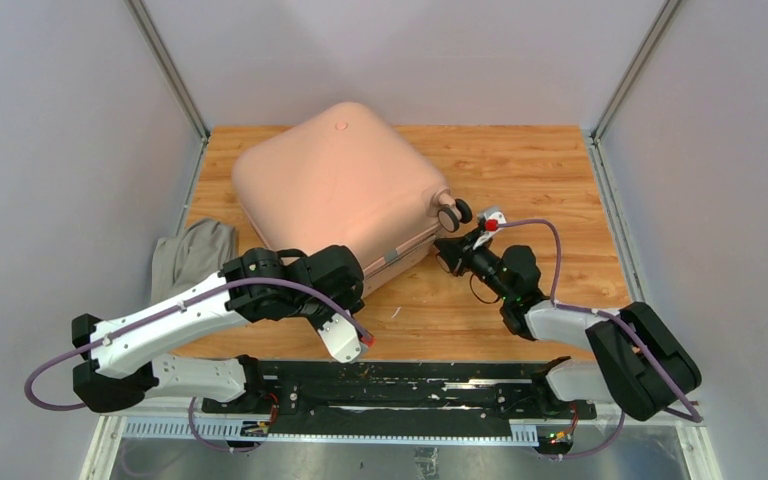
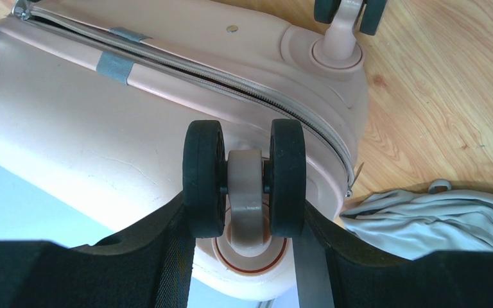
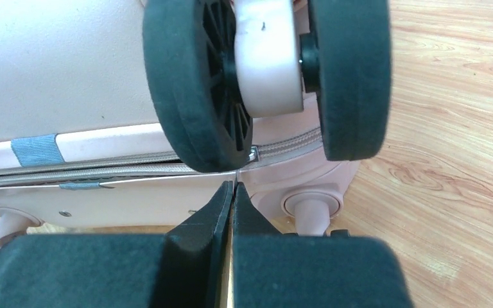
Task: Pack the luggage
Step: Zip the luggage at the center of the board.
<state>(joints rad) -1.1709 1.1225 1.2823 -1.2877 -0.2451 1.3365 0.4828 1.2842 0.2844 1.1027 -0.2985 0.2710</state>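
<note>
The luggage (image 1: 335, 180) is a pale pink hard-shell suitcase lying flat on the wooden table, lid down. My left gripper (image 1: 300, 265) is at its near-left corner. In the left wrist view, my left gripper (image 2: 247, 212) has its fingers pressed on the outsides of a black twin wheel (image 2: 204, 179). My right gripper (image 1: 447, 245) is at the near-right corner, under another wheel (image 1: 450, 212). In the right wrist view, my right gripper (image 3: 233, 187) is shut at the zip line (image 3: 103, 168), with the thin zipper pull (image 3: 237, 176) running into its tips.
A grey cloth bundle (image 1: 192, 255) lies on the table by the luggage's left side, and shows as a grey cloth bundle (image 2: 436, 215) in the left wrist view. Bare wood (image 1: 530, 170) stretches right of the luggage. White walls close in the table on three sides.
</note>
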